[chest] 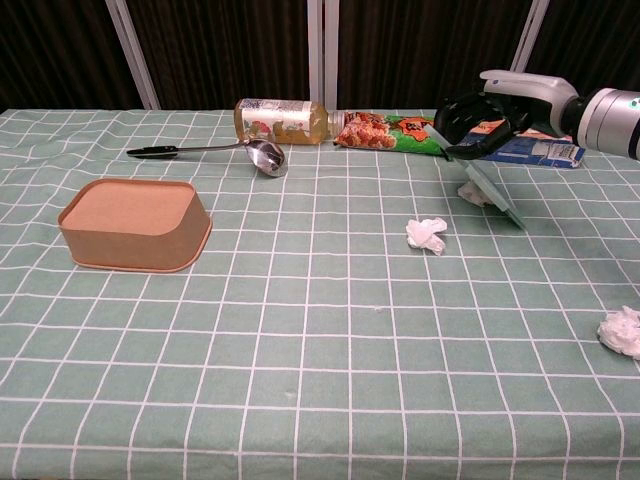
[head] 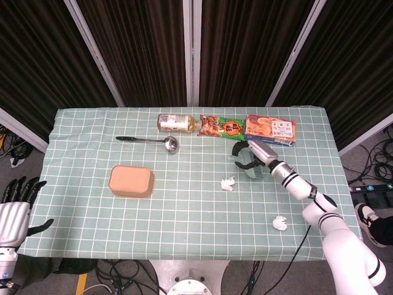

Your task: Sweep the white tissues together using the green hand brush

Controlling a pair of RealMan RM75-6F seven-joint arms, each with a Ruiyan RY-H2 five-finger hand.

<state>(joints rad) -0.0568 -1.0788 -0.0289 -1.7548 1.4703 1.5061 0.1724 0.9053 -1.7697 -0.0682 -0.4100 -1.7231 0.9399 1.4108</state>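
Observation:
My right hand grips the green hand brush, which slants down to the tablecloth. One white tissue lies right against the brush's left side, partly hidden by it. A second tissue sits a little nearer and to the left of the brush. The third tissue lies apart near the front right. My left hand hangs off the table's front left corner with fingers spread and holds nothing.
A brown box stands at the left. Along the back lie a ladle, a bottle, a snack bag and a carton. The checked tablecloth covers the table.

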